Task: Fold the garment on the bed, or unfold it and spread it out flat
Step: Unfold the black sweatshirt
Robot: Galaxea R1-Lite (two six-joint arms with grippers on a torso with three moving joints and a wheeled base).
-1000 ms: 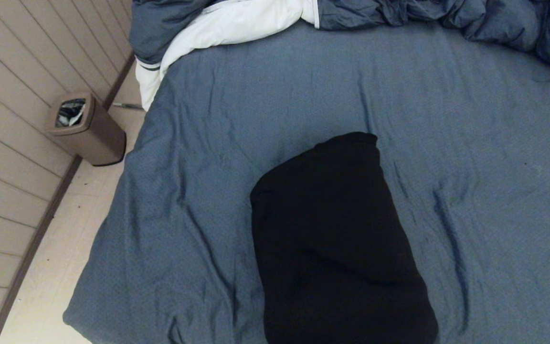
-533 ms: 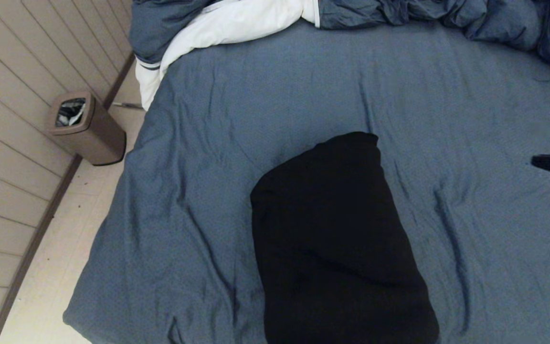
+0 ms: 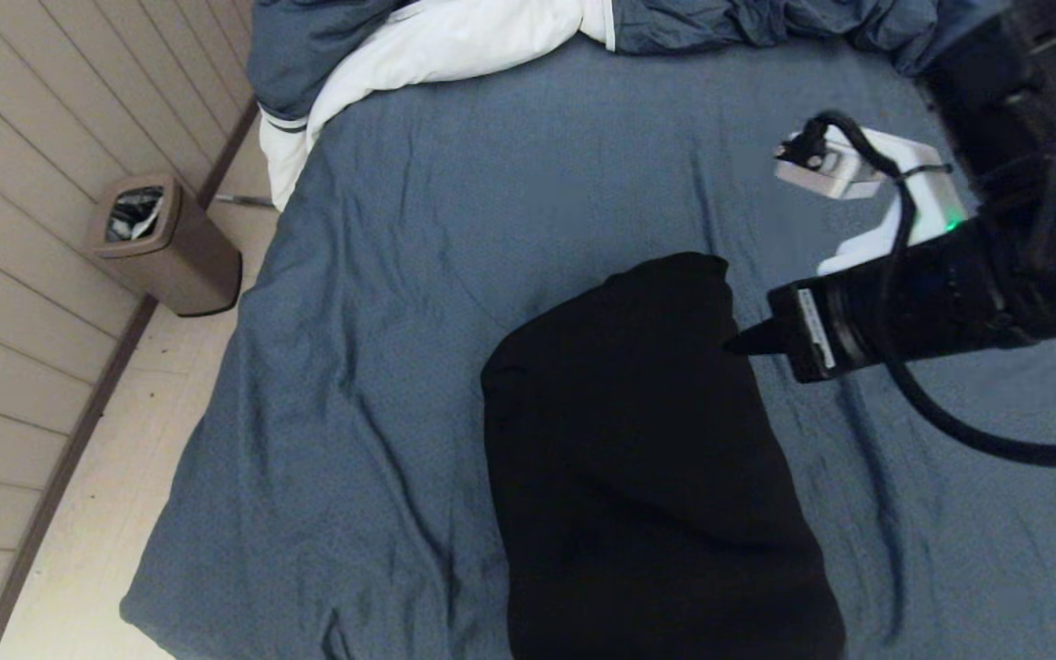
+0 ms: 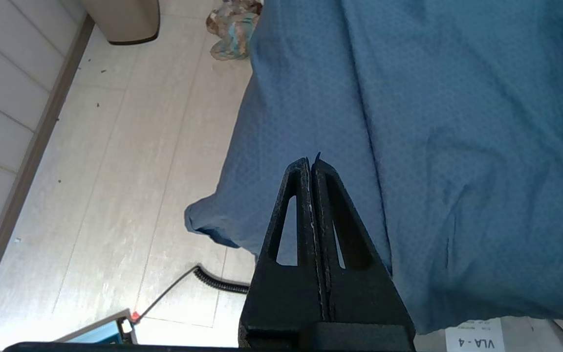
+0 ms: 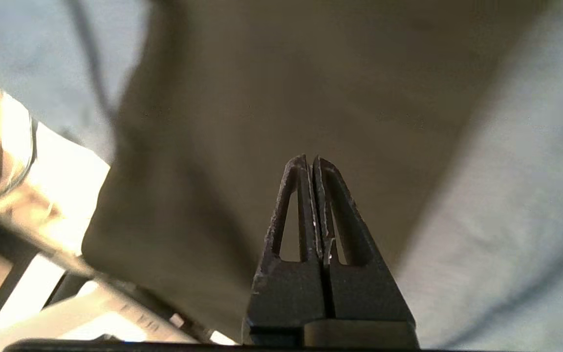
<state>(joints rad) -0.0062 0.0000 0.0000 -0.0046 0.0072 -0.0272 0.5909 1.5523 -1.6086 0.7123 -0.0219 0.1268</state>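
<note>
While garment lies folded, R hand prob. above it.

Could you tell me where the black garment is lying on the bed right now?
In the head view, the garment lies bundled on the bed, centre-bottom, with the right gripper at its right edge.

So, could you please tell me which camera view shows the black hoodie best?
The head view: the hoodie lies there as a folded bundle on the bed, nearly whole. The right wrist view shows only blurred cloth behind the shut right gripper; the left wrist view shows just a dark bit of it at the top right corner.
</note>
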